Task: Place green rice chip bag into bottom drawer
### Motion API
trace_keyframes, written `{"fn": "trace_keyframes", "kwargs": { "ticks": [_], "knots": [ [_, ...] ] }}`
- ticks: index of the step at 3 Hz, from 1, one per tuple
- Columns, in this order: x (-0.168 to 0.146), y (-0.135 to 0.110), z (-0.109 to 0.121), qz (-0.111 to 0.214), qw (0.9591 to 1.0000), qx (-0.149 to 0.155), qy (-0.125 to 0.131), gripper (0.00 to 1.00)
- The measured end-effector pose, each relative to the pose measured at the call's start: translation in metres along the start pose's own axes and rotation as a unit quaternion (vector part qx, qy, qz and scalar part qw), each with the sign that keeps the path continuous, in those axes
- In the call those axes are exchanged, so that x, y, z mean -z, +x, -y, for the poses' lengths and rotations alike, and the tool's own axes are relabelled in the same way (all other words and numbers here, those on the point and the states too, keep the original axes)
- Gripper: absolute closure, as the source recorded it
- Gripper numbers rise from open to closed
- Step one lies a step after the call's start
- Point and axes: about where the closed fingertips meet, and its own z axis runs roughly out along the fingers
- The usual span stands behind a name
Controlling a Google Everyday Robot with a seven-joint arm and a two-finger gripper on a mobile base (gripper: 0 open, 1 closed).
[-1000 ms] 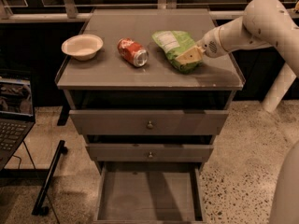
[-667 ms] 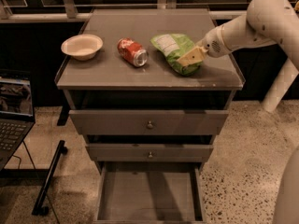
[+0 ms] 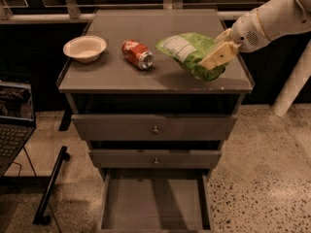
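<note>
The green rice chip bag (image 3: 187, 51) with its white label panel is at the right of the cabinet top, its right end lifted a little off the surface. My gripper (image 3: 214, 62) comes in from the right and is shut on the bag's right end. The bottom drawer (image 3: 154, 204) is pulled open below, its flat grey floor bare.
A red soda can (image 3: 137, 54) lies on its side left of the bag. A cream bowl (image 3: 84, 48) sits at the top's left. Two shut drawer fronts with knobs (image 3: 155, 129) are above the open drawer. A laptop (image 3: 14, 118) is at the left; a white post (image 3: 294, 81) at the right.
The gripper has raised the bag's right end slightly, and the bag has shifted a little toward the right edge of the top.
</note>
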Motion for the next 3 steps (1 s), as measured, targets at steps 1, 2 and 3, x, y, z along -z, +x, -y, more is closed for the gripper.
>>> {"fn": "trace_keyframes", "kwargs": {
  "ticks": [1, 2, 3],
  "knots": [
    [0.029, 0.003, -0.048, 0.031, 0.999, 0.014, -0.029, 1.0],
    [0.044, 0.017, -0.081, 0.088, 0.996, -0.004, -0.011, 1.0],
    [0.039, 0.043, -0.102, 0.153, 0.9872, -0.038, 0.024, 1.0]
  ]
}}
